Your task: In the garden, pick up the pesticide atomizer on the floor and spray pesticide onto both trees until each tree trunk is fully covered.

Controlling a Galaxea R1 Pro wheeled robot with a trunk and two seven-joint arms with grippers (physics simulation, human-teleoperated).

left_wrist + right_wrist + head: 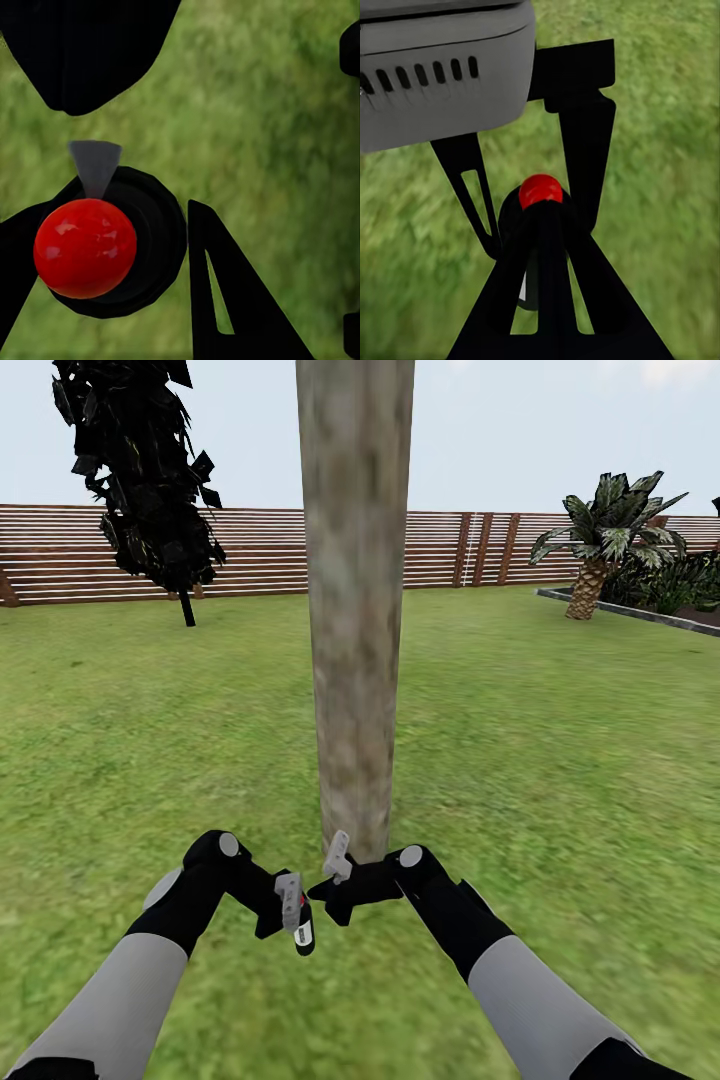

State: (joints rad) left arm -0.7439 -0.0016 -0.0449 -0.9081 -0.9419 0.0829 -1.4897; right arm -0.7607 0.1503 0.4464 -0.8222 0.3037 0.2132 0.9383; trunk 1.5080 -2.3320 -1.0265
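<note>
Low over the lawn (560,760) of the garden, the robot's two arms meet in front of a thick, pale mottled tree trunk (355,610). At left stands a thin black-trunked tree (145,470) before the brown slat fence (250,550). The left gripper (292,908) carries the pesticide atomizer (300,925), a tiny black bottle hanging below pale finger pads (288,890); the left wrist view looks down on the bottle's dark body and a glossy red cap (85,247), with a black finger on either side of it, so the jaws appear to be pinching the bottle, though the contact itself is not plainly shown. Just beside it, the right gripper (338,865) sits close to the base of the trunk. Whether its jaws are spread or pressed together cannot be told from the head view; the right wrist view shows dark fingers (585,150) framing the same red-capped bottle. At far right, a short palm (600,540) stands by a planted bed.

The step in hand looks to be switching on the atomizer with the right gripper. To spray this trunk well afterwards, the nozzle should face the bark rather than the grass; which way it points now is too small to tell. The bottle hangs low, so a judged good course is to lift and sweep up the trunk in steady passes, then work round its far side, holding the grip firm so the small bottle does not twist.
</note>
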